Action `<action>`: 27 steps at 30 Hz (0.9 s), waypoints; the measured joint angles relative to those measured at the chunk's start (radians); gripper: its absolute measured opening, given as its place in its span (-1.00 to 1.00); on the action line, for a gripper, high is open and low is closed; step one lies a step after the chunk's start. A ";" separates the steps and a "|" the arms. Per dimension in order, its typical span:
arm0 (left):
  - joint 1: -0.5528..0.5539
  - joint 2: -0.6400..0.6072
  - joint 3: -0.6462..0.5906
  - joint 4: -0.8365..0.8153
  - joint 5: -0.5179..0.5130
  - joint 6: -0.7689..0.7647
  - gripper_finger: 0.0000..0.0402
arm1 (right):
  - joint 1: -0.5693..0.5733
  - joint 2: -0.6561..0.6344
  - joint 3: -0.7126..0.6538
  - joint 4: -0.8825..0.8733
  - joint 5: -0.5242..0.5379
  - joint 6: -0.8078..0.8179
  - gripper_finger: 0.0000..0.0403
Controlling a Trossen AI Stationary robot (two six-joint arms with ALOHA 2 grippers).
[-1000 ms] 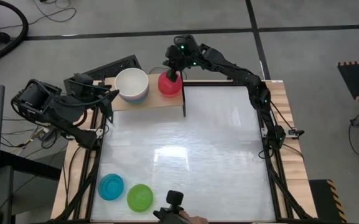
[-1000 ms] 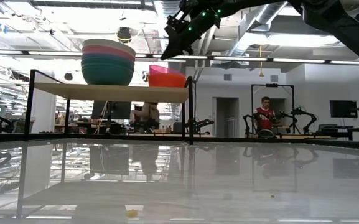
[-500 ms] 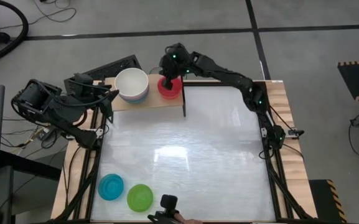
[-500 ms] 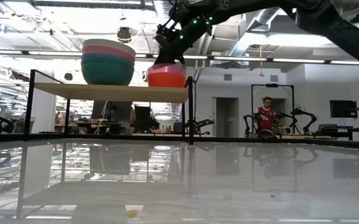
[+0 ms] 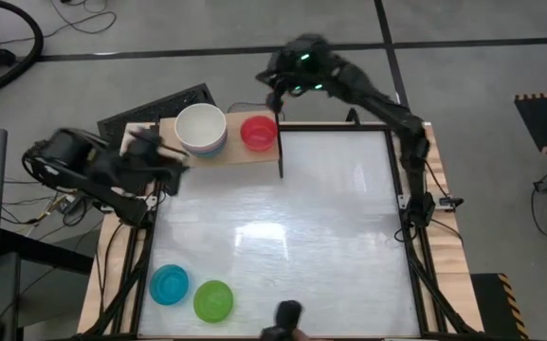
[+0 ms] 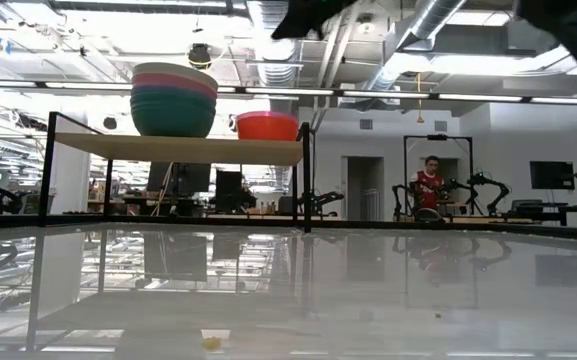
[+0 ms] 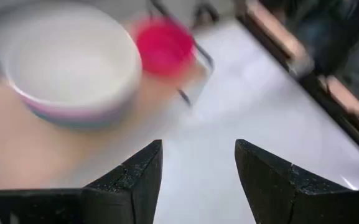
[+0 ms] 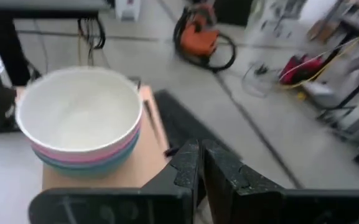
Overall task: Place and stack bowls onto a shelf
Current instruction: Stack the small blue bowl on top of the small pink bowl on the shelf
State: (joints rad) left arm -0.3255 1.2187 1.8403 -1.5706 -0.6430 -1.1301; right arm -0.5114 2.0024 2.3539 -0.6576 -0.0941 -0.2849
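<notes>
The light-wood shelf stands at the table's far left on black legs. On it sits a stack of bowls with a cream-white one on top, pink and teal ones below it. A single red bowl sits level beside the stack. My right gripper hangs shut high above the shelf's far edge, touching nothing. My left gripper is open by the shelf's left end. A cyan bowl and a lime bowl rest on the table's near left.
A dark keyboard-like slab lies beyond the shelf. A dark hand-held object pokes in at the near edge. The white tabletop stretches bare right of the shelf. A person stands far back in the room.
My right gripper came down onto the tilted red bowl on the shelf, then rose clear toward the far edge. The bowl now sits level on the board. My left arm swung toward the table's right, closer to the shelf's left end.
</notes>
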 joint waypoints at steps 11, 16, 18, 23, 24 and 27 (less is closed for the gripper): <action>-0.023 0.024 -0.485 0.091 0.530 0.038 -0.08 | -0.051 -0.158 0.001 -0.023 0.043 -0.002 -0.75; -0.109 0.021 -0.715 0.285 0.707 0.071 -0.05 | -0.054 -0.178 0.001 -0.122 0.043 -0.001 -0.66; -0.143 0.021 -0.789 0.375 0.766 0.065 -0.01 | -0.052 -0.180 0.000 -0.163 0.043 0.013 -0.62; -0.237 0.021 -0.922 0.513 0.815 0.022 0.17 | -0.051 -0.183 0.000 -0.228 0.043 0.027 -0.51; -0.254 0.020 -0.943 0.525 0.814 0.009 0.20 | -0.051 -0.183 0.000 -0.237 0.043 0.034 -0.50; -0.305 0.020 -0.994 0.547 0.814 -0.016 0.27 | -0.051 -0.183 0.000 -0.250 0.043 0.048 -0.48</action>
State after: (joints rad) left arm -0.6308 1.2388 0.8468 -1.0239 0.1711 -1.1464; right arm -0.5629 1.8198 2.3539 -0.9073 -0.0513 -0.2367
